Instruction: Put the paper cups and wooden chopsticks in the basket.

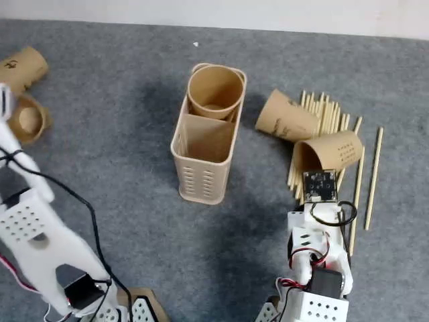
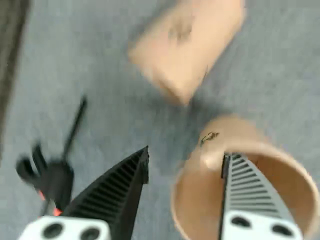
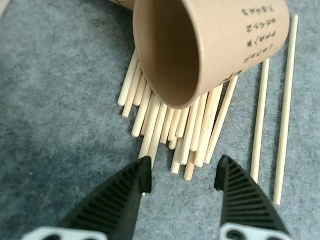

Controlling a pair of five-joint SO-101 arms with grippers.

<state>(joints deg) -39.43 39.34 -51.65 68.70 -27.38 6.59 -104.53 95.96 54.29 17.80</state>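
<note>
The beige slotted basket (image 1: 200,176) stands mid-table with one paper cup (image 1: 215,91) in its far compartment. At the far left, my left gripper (image 2: 185,160) is open and straddles the wall of a paper cup (image 2: 200,200) lying on its side, one finger inside the rim and one outside. Another cup (image 2: 187,47) lies on its side just beyond it. On the right, my right gripper (image 3: 182,167) is open just short of the near ends of a pile of wooden chopsticks (image 3: 170,125). A cup (image 3: 215,45) lies on that pile, mouth toward the gripper, with a second cup (image 1: 287,115) behind it.
Loose chopsticks (image 1: 373,178) lie singly to the right of the pile. Grey carpet (image 1: 120,100) covers the table between the left cups and the basket. A black cable (image 1: 74,201) trails from the left arm.
</note>
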